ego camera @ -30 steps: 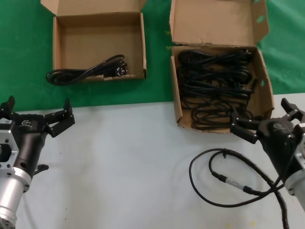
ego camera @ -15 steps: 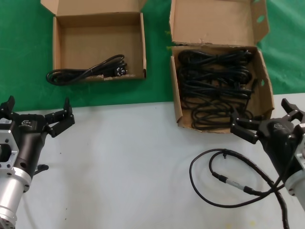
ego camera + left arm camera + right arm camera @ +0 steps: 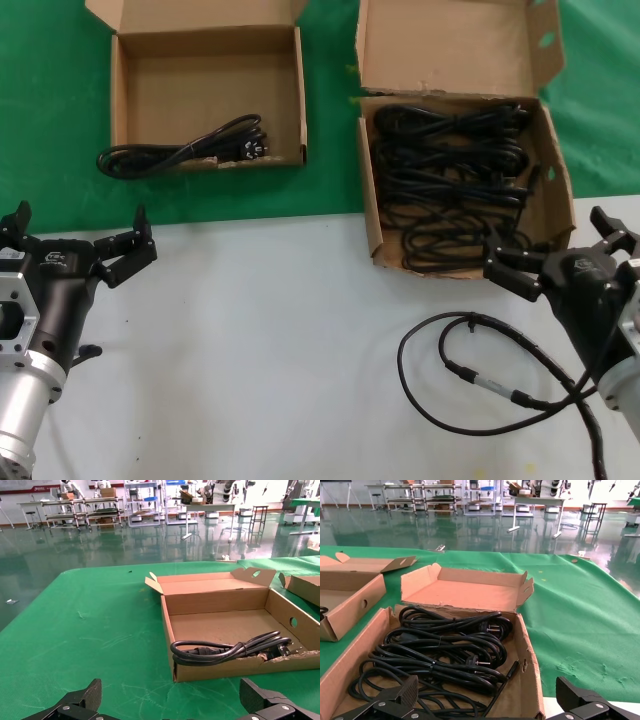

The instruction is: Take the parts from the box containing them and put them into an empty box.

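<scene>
On the far part of the tabletop, where a green cloth [image 3: 40, 110] covers it, two cardboard boxes sit side by side. The deeper box [image 3: 556, 180], toward the far right corner with its lid lying folded open behind it, is packed with black power cords [image 3: 450, 190] coiled in long loops and layered across its floor; the right wrist view shows their plugs among the loops [image 3: 445, 650]. The shallower box [image 3: 125, 100], toward the far left, holds one cord bundle [image 3: 185, 150] lying along its near wall, one looped end jutting out over the box's near left corner above the cloth; in the left wrist view the same bundle [image 3: 225, 650] rests against the ragged near wall. The right gripper [image 3: 560, 255] hovers at the near right corner of the deeper box, fingers spread wide and holding nothing. The left gripper [image 3: 75, 245] sits near the left edge over the white surface [image 3: 260, 350], also spread wide and empty. A thinner black cable [image 3: 470, 375] curls on the white surface near the right arm.
</scene>
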Tool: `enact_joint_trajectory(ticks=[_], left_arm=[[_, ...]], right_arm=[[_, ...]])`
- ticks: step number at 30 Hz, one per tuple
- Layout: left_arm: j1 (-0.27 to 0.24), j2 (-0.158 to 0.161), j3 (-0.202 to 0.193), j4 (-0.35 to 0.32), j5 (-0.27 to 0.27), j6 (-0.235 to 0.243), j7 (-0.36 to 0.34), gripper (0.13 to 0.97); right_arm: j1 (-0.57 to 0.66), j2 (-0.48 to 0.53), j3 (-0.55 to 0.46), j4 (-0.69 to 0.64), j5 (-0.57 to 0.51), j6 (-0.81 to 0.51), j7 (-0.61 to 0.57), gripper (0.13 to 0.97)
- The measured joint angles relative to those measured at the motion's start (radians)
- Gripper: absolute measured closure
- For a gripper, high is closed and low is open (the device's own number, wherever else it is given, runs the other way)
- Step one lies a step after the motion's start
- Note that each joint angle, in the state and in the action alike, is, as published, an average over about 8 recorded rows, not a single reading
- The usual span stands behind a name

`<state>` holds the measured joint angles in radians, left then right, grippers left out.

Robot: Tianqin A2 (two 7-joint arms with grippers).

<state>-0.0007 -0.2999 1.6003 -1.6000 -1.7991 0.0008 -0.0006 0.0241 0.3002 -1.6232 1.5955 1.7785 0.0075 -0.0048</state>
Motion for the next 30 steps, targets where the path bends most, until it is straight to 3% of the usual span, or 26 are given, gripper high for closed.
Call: enact_joint_trajectory(ticks=[30], left_arm=[[0.000, 0.000, 0.000, 0.000, 0.000, 0.000, 0.000, 0.132]], right_arm=[[0.000, 0.000, 0.000, 0.000, 0.000, 0.000, 0.000, 0.129]])
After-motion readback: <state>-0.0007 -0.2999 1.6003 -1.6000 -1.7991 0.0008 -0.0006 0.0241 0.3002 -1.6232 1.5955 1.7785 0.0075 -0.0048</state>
